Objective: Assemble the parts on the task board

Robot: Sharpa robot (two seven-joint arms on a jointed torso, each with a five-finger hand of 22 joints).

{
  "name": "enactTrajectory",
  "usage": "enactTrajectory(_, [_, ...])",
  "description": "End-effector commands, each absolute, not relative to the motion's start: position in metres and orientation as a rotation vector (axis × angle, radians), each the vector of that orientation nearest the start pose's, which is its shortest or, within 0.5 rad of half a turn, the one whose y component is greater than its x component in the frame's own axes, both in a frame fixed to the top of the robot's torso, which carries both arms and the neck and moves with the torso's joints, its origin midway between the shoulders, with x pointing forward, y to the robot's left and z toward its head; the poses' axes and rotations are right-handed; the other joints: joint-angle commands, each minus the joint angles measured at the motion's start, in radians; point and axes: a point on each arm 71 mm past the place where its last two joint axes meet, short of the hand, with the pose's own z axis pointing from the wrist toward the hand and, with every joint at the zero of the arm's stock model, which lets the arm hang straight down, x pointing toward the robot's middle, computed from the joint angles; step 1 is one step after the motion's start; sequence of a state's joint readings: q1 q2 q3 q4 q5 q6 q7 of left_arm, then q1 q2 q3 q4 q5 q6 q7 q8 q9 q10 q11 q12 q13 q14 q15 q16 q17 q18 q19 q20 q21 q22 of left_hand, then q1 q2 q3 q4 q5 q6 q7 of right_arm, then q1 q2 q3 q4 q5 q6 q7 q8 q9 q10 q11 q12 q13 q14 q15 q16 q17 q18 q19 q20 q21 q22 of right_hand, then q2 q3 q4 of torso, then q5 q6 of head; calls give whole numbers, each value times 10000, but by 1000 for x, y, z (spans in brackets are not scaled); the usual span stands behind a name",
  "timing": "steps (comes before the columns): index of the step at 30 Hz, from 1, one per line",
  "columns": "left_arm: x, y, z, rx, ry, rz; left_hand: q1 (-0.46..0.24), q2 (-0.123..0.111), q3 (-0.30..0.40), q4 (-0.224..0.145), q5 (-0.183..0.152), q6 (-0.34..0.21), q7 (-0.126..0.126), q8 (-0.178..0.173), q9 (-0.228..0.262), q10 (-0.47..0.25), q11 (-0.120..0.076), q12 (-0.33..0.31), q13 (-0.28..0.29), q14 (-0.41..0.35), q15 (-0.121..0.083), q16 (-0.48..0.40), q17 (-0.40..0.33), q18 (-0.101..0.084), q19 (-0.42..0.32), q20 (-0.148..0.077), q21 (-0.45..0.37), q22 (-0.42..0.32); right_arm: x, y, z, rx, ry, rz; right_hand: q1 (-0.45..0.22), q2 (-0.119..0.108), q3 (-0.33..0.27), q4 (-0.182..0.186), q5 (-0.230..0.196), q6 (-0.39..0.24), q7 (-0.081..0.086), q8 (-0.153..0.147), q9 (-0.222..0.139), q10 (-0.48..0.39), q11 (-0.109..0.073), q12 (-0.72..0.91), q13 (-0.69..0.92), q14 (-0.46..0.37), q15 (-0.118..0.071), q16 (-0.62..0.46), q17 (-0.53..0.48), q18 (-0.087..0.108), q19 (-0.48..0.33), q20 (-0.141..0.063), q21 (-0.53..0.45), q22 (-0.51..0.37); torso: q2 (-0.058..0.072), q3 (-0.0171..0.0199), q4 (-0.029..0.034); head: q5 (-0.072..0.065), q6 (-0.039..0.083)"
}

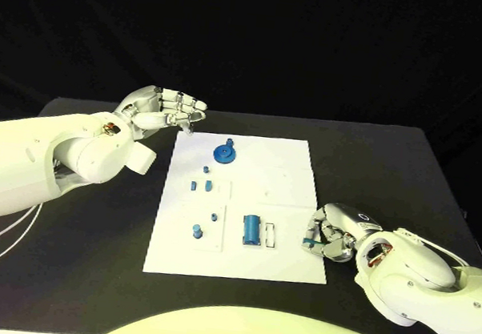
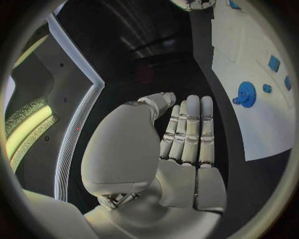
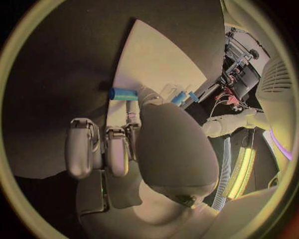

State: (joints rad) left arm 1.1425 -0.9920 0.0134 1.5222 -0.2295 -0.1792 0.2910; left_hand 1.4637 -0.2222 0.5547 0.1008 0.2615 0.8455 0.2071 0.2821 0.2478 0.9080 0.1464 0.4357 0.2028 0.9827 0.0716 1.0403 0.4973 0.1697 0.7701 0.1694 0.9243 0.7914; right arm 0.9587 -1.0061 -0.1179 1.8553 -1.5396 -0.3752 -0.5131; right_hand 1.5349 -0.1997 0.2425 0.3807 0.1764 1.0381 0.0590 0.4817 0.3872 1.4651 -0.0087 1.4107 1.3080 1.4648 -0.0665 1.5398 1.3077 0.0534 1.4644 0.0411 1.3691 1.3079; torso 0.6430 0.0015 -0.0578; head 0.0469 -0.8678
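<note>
We find the task board (image 1: 275,171) lying on the black table (image 1: 403,168), its long sides running from the near edge toward the far edge.

The left hand (image 1: 163,110) hovers just off the board's far left corner, over bare table. Its fingers (image 2: 190,129) are extended side by side and it holds nothing.

The right hand (image 1: 333,233) sits at the board's right edge, near the near right corner. In the right wrist view a small blue cylinder (image 3: 122,93) lies at the tips of its fingers (image 3: 117,149), which are curled inward; we cannot tell whether the hand actually grips this piece or merely touches it.

A blue gear (image 1: 226,153) stands near the board's far left corner. Small blue pegs (image 1: 203,186) lie along the left edge. A larger blue cylindrical part (image 1: 253,229) lies toward the near edge, just left of the right hand.
</note>
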Motion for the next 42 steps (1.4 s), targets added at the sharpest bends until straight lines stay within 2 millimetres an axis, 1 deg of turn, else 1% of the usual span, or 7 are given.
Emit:
enactTrajectory(1, [478,273,-187,-9624,15711,-14360,-43,17,-62,-8,40,-40,6,60,-9,-86,-10,31,-9,-92,9,-23,-9,133,-27,30,-36,-14,356,-207,-286,436,20122,4147,-125,75,1465,-1223,15,48,-23,84,31,105,-77,21,1281,913,-97,37,1938,-161,419,-64,77,2137,2,3,0,16,27])
enactTrajectory(4, [478,272,-187,-9619,15715,-14366,-43,17,-62,-8,40,-40,6,60,-9,-86,-10,31,-9,-92,9,-23,-9,133,-27,30,-36,-14,358,-203,-279,714,19886,4405,-365,12,1809,-1265,4,19,-65,137,81,161,-108,73,1333,919,-122,46,1964,-177,450,-83,165,2159,0,-4,2,13,37])
enactTrajectory(7, [478,272,-187,-9615,15721,-14375,-43,17,-62,-8,40,-40,6,60,-9,-86,-10,31,-9,-92,9,-23,-9,133,-27,30,-36,-14,361,-199,-272,992,19616,4706,-631,-13,2101,-1299,-6,-28,-117,216,156,225,-154,130,1390,932,-155,69,2022,-204,502,-111,313,2195,5,3,-7,24,43])
enactTrajectory(12, [478,271,-187,-9611,15726,-14384,-43,17,-62,-8,40,-40,6,60,-9,-86,-10,31,-9,-92,9,-23,-9,133,-27,30,-36,-14,365,-190,-262,1493,19346,5304,-883,-24,2320,-1317,-14,-72,-165,300,235,282,-191,178,1439,942,-190,87,2066,-222,537,-140,413,2220,5,6,-4,50,52])
enactTrajectory(19, [478,270,-187,-9605,15743,-14404,-43,17,-62,-8,40,-40,6,60,-9,-86,-10,31,-9,-92,9,-23,-9,133,-27,30,-36,-14,371,-176,-252,2702,19367,6145,-1386,-3,2578,-1259,-33,-91,-180,443,359,388,-210,304,1562,953,-209,108,2119,-245,578,-165,530,2249,11,-12,-5,23,29])
enactTrajectory(28, [478,268,-187,-9596,15768,-14434,-29,27,-58,-21,41,-45,9,67,-14,-84,-11,49,-10,-95,6,-22,-13,134,-22,28,-36,-12,375,-160,-258,4010,20125,6549,-2080,-34,2519,-1102,-83,-50,-187,578,461,468,-216,414,1674,959,-216,118,2146,-246,581,-178,539,2249,8,-6,-16,5,15])
enactTrajectory(42, [477,268,-187,-9604,15836,-14445,-29,27,-58,-21,41,-45,9,67,-14,-84,-11,49,-10,-95,6,-22,-13,134,-22,28,-36,-12,373,-146,-277,3878,21197,6373,-2671,110,2336,-952,-85,-8,-194,656,516,534,-222,519,1781,958,-223,116,2141,-241,571,-185,512,2241,10,13,-8,16,-29])
